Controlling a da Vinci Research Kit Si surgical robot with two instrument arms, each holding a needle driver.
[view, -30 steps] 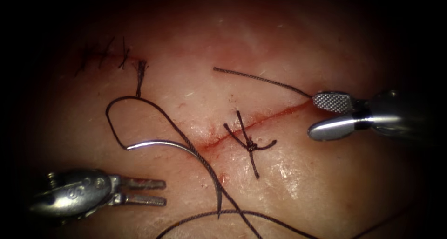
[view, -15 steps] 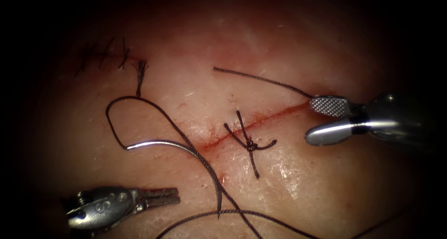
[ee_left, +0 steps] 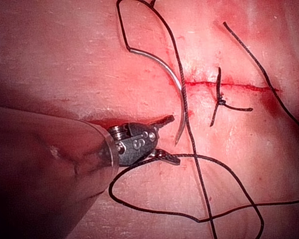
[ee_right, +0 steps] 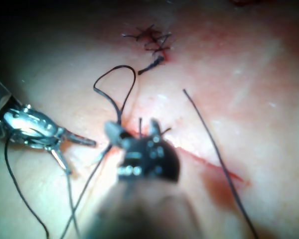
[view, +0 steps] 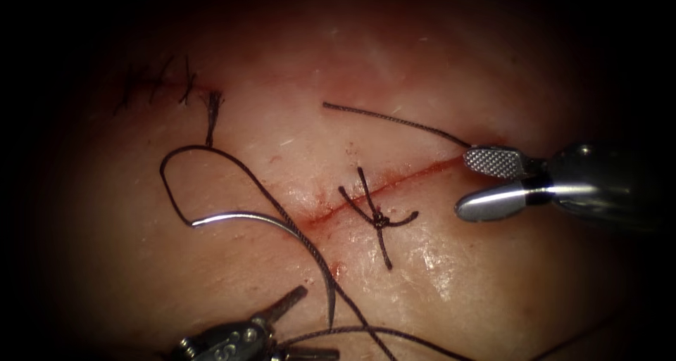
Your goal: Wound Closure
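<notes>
The curved needle [view: 282, 224] lies loose on the tissue [view: 451, 276] at the left end of the cut [view: 408, 179], not in the tissue. Its point [view: 331, 322] faces down and its thread [view: 165, 174] loops off the other end. My left tool [view: 320, 321] stands open around the needle's point and a strand of thread, holding nothing. The left wrist view shows the needle [ee_left: 172, 77] ending between that tool's [ee_left: 175, 140] spread jaws. My right tool [view: 462, 184] is open and holds nothing at the right end of the cut, beside a loose thread end [view: 394, 119].
A tied stitch [view: 380, 220] with short cut tails crosses the middle of the cut. Older stitches [view: 158, 86] sit at the far upper left. Thread [view: 394, 329] trails along the lower edge. Red fluid [view: 336, 268] marks the tissue near the needle.
My left tool has moved right and down to the needle's point, and its jaws have spread wide. The right tool has crept slightly left, still open. The needle has not moved.
</notes>
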